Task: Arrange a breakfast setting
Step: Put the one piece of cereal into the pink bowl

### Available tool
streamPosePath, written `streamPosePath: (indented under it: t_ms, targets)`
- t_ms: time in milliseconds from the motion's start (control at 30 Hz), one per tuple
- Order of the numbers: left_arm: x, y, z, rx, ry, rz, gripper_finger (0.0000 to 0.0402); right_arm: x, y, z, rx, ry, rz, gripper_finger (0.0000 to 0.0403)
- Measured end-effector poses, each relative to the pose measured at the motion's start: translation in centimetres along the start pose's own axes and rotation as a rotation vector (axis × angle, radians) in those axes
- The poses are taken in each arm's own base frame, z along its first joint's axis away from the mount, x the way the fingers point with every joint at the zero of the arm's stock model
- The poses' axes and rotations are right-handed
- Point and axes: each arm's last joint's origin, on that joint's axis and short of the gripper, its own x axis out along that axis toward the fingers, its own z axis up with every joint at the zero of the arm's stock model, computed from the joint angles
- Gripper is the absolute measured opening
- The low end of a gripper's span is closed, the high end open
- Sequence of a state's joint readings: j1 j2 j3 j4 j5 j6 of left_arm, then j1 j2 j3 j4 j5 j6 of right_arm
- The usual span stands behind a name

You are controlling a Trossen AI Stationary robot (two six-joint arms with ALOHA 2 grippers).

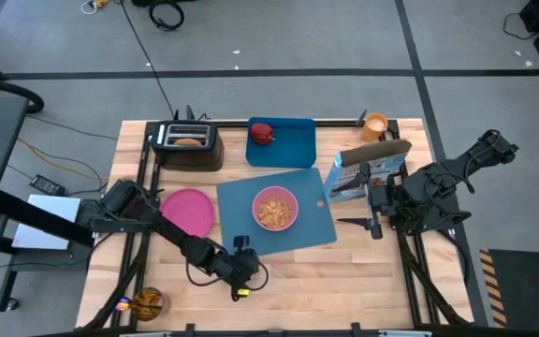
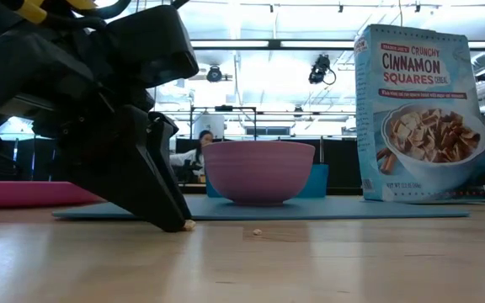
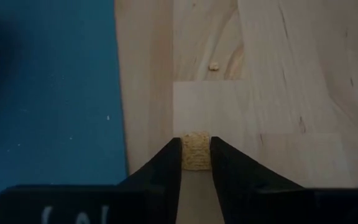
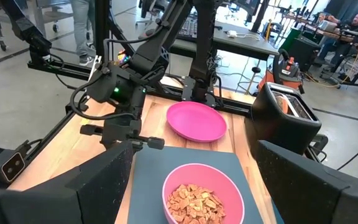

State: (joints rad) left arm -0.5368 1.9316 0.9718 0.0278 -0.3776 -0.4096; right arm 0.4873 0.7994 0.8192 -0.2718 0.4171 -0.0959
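At the front left corner of the table [image 1: 344, 281] lies a small amber thing [image 1: 147, 301]; what it is I cannot tell. The pink plate [image 1: 187, 212] lies on the bare wood near the left edge, just beside the left edge of the blue mat [image 1: 316, 225]. Behind the plate, near the back edge, stands the black toaster [image 1: 187, 145] with a slice of toast [image 1: 187, 142] in its slot.

The left gripper [image 3: 196, 163] is low on the wood near the front edge, just beside the front left corner of the mat. Its two fingers are closed on a small piece of cereal [image 3: 196, 150], and the tips reach the table surface. One more crumb [image 3: 214, 66] lies on the wood a little ahead of it.

The pink bowl [image 1: 275, 208] stands in the middle of the mat and is full of cereal. Behind the mat, at the back edge, is the smaller blue tray [image 1: 293, 145] with the red apple [image 1: 262, 133] in its left part.

At the right edge of the mat stands the cereal box [image 1: 368, 168], upright with the top flap open. The orange cup [image 1: 375, 125] is near the back right corner. The right gripper [image 1: 374, 223] waits beside the front of the box, its fingers wide apart and holding nothing.
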Motion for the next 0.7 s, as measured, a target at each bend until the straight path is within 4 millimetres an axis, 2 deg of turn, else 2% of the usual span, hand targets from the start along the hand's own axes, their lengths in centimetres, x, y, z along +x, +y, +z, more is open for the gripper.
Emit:
streamPosePath:
  t_ms: [233,467,700]
  targets:
    - [-0.6,0.3,0.6,-0.006,-0.021,0.002,0.0087,0.0,0.0,0.0,0.0,0.0,0.0,0.0348]
    - [-1.8,1.3,2.4,-0.012,-0.093,-0.005,0.0087,0.0,0.0,0.0,-0.002,0.001,0.0,0.0348]
    - [-3.1,3.9,5.3,0.04,-0.217,0.02,0.0087,0.0,0.0,0.0,-0.004,0.001,0.001,0.0348]
